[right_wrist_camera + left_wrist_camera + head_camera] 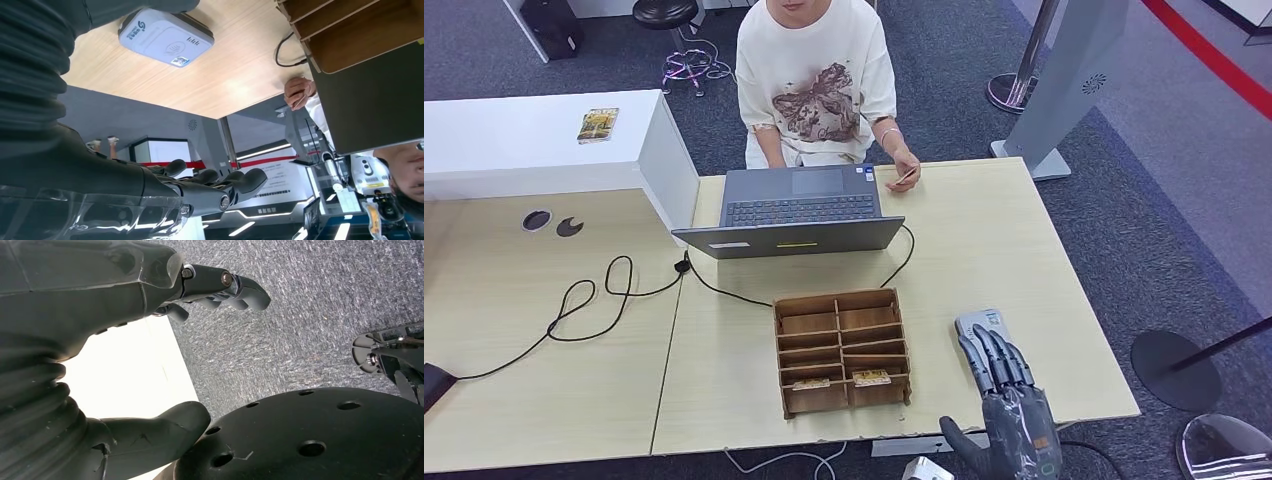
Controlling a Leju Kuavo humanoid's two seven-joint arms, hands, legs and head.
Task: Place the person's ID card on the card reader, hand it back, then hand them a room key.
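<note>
My right hand (1009, 400) hovers empty, fingers spread, over the card reader (980, 322). The person (814, 80) holds the card (905, 176) at the far edge; I judge reaching for it comes next.

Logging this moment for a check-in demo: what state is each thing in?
Right hand: empty, fingers extended above the card reader.
Left hand: hangs over the carpet, holding nothing.
Card reader: on the table, no card on it.
ID card: in the person's hand.
Laptop: open.
Wooden organizer: cards in two front slots.
</note>
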